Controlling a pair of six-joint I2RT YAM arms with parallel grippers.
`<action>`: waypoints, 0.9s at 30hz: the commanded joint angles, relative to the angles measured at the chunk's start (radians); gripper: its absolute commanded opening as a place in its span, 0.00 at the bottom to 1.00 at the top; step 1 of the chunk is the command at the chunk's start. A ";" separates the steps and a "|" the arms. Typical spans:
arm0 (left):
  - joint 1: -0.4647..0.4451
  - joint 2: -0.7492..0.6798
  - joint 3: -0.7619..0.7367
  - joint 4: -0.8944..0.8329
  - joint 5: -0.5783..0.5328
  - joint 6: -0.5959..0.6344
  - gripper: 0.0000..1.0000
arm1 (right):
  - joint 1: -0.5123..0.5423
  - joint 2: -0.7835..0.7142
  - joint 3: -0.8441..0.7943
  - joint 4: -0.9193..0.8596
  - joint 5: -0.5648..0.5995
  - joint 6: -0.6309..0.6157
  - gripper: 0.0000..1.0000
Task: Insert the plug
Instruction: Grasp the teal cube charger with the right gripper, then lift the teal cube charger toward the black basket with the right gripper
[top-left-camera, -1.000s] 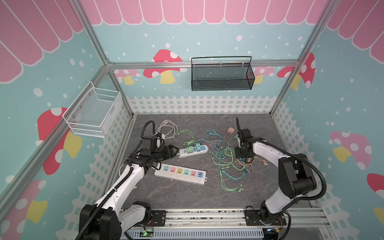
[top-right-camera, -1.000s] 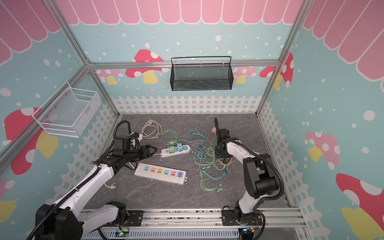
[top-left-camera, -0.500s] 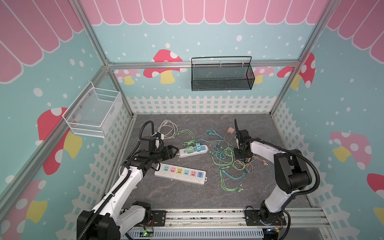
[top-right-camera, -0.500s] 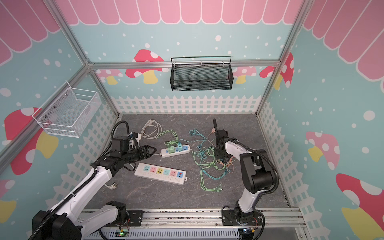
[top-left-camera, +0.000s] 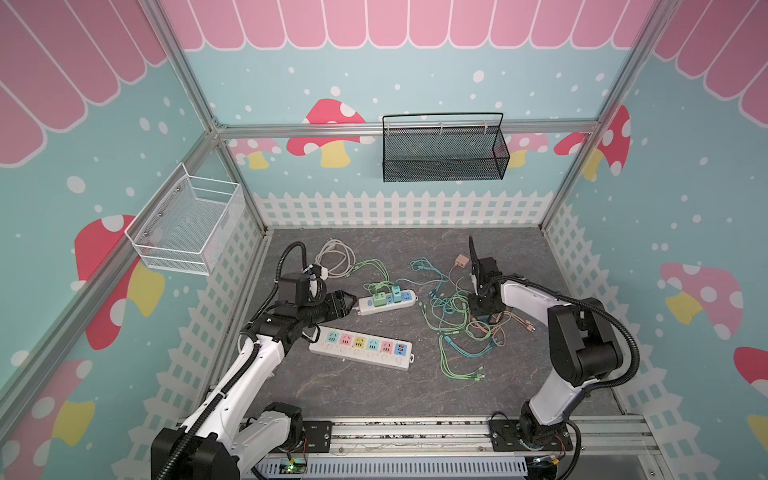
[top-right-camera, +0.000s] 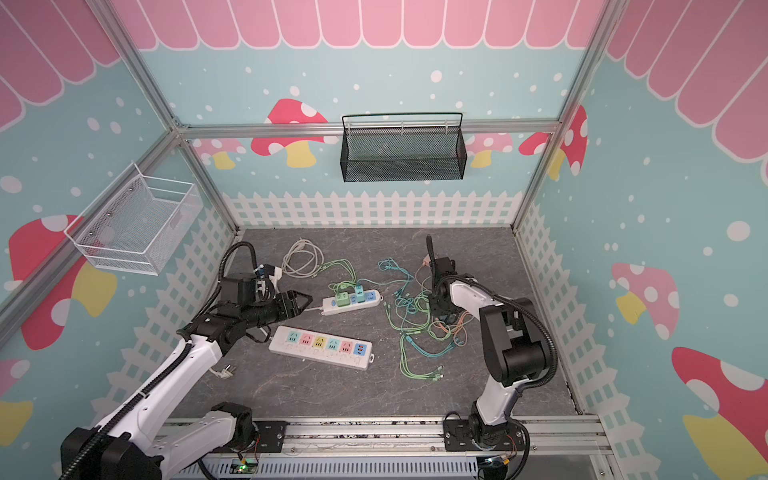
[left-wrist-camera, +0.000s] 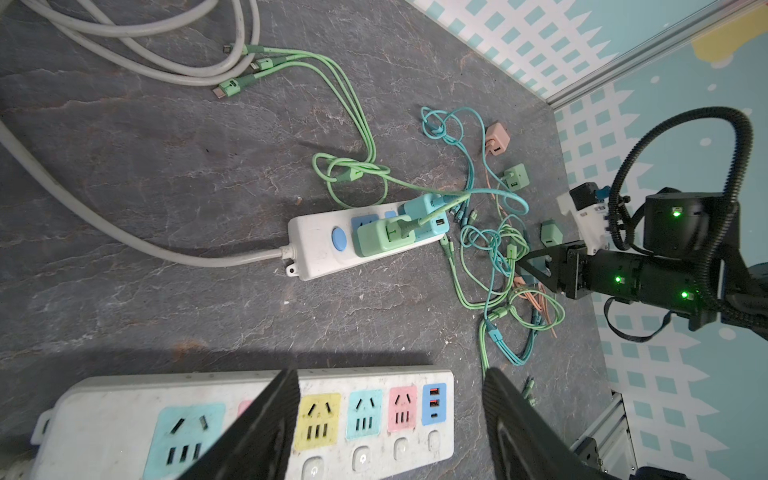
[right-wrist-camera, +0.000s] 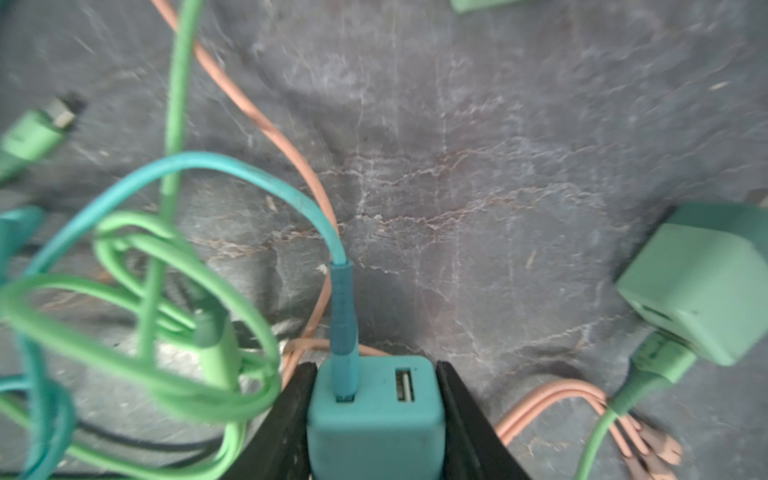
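**Right gripper grasps the plug**
The right gripper clamps the teal charger by its side faces, cable trailing ahead, probably leaving its pin side free for insertion. The left gripper, jaws apart, hovers above the power strip, likely to steady it.

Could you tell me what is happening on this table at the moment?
The right pincer is closed on a teal charger with a teal cable plugged into it, down among the tangle of cables. The left pincer is open and empty, hovering beside the end of the small power strip, which already carries a few chargers. The long power strip shows nothing plugged in.
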 joint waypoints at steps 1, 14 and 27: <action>0.008 -0.011 0.026 -0.016 0.020 0.009 0.70 | -0.006 -0.079 0.062 -0.036 0.016 -0.014 0.36; 0.007 -0.018 0.028 -0.016 0.033 0.006 0.70 | -0.007 -0.233 0.294 -0.127 -0.171 -0.042 0.34; -0.002 -0.032 0.037 -0.016 0.073 0.015 0.69 | -0.031 -0.159 0.718 -0.250 -0.319 -0.050 0.33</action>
